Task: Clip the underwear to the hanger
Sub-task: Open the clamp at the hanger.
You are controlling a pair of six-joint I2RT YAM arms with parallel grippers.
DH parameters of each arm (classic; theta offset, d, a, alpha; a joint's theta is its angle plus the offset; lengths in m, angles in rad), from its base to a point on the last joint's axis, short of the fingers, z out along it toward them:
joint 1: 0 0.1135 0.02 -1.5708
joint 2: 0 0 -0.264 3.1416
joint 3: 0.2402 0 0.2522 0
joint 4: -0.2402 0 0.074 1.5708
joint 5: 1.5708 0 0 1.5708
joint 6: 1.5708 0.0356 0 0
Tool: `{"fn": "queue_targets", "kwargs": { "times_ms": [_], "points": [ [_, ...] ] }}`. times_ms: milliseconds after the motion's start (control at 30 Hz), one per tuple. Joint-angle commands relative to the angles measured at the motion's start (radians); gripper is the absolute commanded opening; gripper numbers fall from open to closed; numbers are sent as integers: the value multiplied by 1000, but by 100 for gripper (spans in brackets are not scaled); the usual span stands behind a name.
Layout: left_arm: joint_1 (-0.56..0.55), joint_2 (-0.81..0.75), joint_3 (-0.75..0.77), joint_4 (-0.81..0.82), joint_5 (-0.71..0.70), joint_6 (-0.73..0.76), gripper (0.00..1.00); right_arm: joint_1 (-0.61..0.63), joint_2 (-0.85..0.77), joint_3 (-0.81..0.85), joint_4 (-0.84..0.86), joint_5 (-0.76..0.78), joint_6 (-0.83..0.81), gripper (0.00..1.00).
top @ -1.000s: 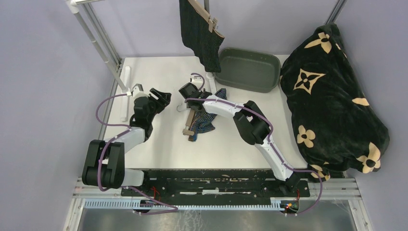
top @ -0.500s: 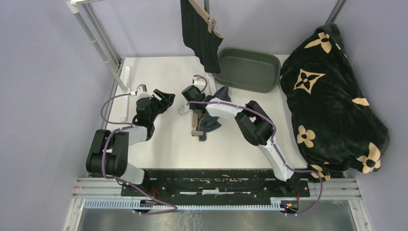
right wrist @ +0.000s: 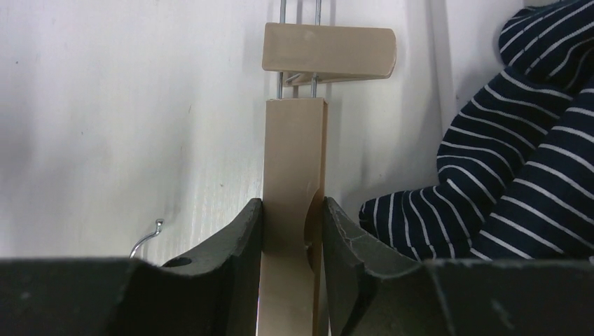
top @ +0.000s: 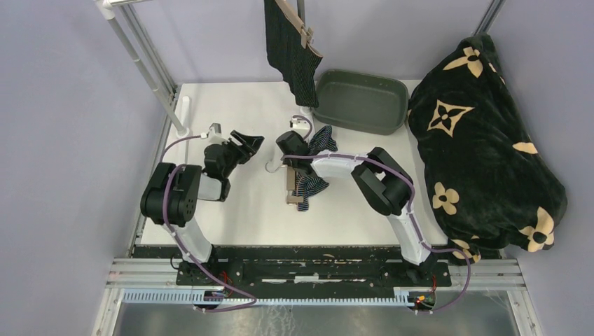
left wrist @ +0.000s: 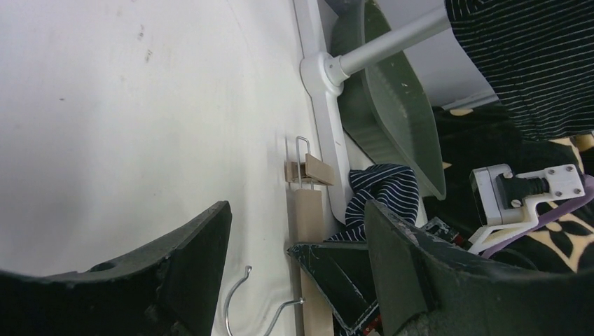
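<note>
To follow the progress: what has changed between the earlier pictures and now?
The right gripper closed on the bar of the pale wooden clip hanger and slid it to the right. The navy striped underwear beside it shifted along. The left gripper, open, moved right toward the hanger as its arm folded up. The black pinstriped garment on the rack, the dark green tub and the flowered black blanket stayed put.

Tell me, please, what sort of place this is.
Probably a robot lab test cell: a white tabletop walled by lavender panels, two arms bolted to a black rail, and a silver tube rack holding a black pinstriped garment.
</note>
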Motion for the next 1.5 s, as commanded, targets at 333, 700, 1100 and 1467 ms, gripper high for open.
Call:
{"fn": "queue_targets", "kwargs": {
  "times_ms": [333, 700, 1100, 1467],
  "points": [
    [6, 207, 144, 254, 138, -100, 75, -10, -139, -158, 278, -110, -15, 33],
    [-13, 318, 205, 312, 188, -123, 75, -11, -166, -198, 344, -166, -4, 31],
    [-41, 398, 270, 344, 222, -136, 75, -11, -180, -218, 378, -200, -7, 31],
    [-65, 437, 318, 347, 252, -148, 75, -12, -176, -214, 390, -220, -11, 31]
  ]
}}
